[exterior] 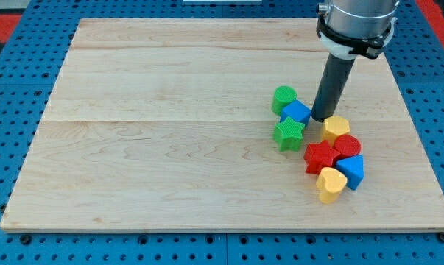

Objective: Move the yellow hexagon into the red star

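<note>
The yellow hexagon [336,128] lies right of the board's centre, touching the red round block [347,145] below it. The red star [320,156] sits just below and left of the hexagon, very close to it. My tip [321,118] rests on the board just up and left of the yellow hexagon, between it and the blue cube [297,112]. The rod rises to the arm at the view's top.
A green round block [283,98] and a green star [289,133] lie left of the tip. A blue block [352,171] and a yellow heart-like block [330,183] sit below the red star. The wooden board [170,132] rests on a blue pegboard.
</note>
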{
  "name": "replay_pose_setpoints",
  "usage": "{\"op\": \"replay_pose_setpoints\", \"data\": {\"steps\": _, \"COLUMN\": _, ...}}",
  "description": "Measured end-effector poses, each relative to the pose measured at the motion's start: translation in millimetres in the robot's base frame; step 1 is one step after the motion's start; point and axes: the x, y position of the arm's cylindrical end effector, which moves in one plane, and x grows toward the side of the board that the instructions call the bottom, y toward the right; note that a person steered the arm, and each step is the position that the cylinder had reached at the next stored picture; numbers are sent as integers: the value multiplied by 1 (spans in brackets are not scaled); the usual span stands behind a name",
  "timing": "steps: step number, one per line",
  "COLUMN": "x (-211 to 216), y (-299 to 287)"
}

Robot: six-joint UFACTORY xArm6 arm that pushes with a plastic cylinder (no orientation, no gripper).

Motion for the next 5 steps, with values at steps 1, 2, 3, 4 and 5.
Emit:
{"op": "replay_pose_setpoints", "data": {"steps": 1, "x": -43, "y": 19}}
{"op": "replay_pose_setpoints", "data": {"steps": 2, "x": -10, "y": 37}}
{"op": "replay_pose_setpoints", "data": {"steps": 3, "x": 26, "y": 26}}
{"op": "replay_pose_setpoints", "data": {"steps": 4, "x": 23, "y": 26}}
{"op": "replay_pose_setpoints", "data": {"steps": 5, "x": -57, "y": 58}}
